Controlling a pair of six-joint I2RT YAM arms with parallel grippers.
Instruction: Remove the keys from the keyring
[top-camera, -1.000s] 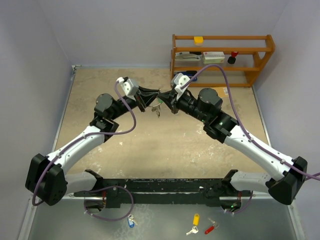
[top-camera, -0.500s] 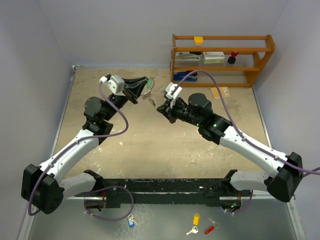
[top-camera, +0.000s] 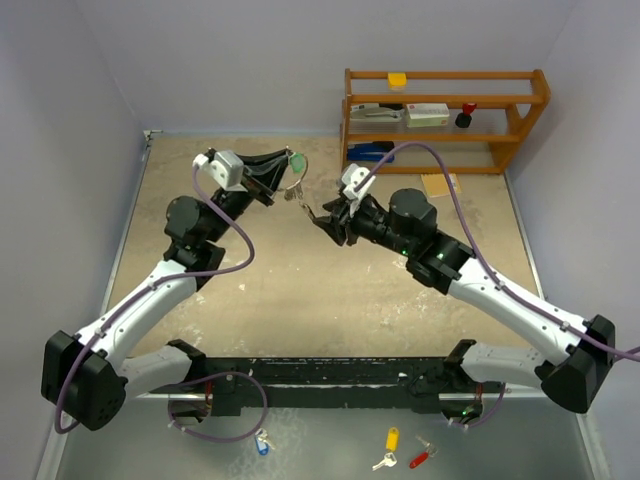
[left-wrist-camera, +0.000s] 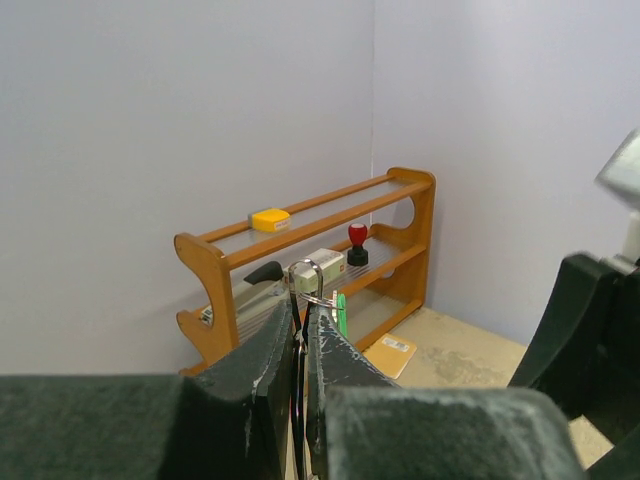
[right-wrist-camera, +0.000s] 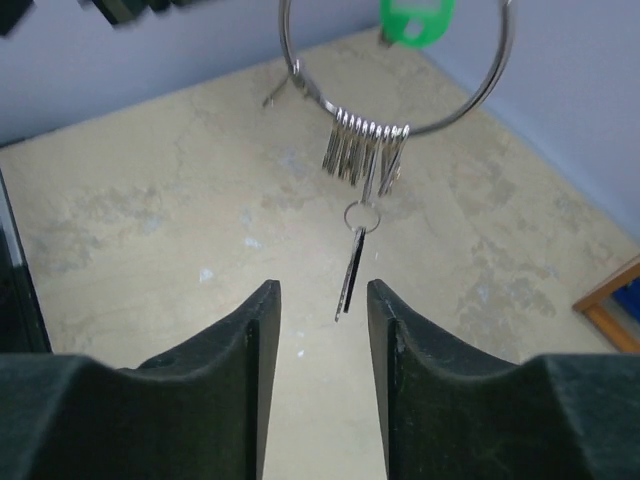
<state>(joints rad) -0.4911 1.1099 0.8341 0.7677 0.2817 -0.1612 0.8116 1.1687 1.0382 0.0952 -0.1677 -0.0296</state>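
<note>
My left gripper (top-camera: 288, 172) is shut on the keyring (top-camera: 292, 180) and holds it in the air above the table's far middle. In the left wrist view the ring wire (left-wrist-camera: 318, 268) stands out past the shut fingertips (left-wrist-camera: 322, 330), with the green key head (left-wrist-camera: 341, 312) beside it. In the right wrist view the keyring (right-wrist-camera: 432, 130) hangs ahead. It carries the green-headed key (right-wrist-camera: 417, 20), a bunch of silver keys (right-wrist-camera: 362, 155), and a dark key (right-wrist-camera: 350, 275) hanging from a small ring. My right gripper (right-wrist-camera: 322, 290) is open and empty, with that dark key's tip just ahead of its jaws.
A wooden shelf (top-camera: 445, 100) with small items stands at the back right, and it also shows in the left wrist view (left-wrist-camera: 300, 240). A brown card (top-camera: 440, 185) lies near it. Blue-, yellow- and red-tagged keys (top-camera: 390, 440) lie in front of the arm bases.
The grippers were together at the centre. The left gripper lifted the keyring up and to the left. The right gripper let go, drew back, and now faces the hanging keys.
</note>
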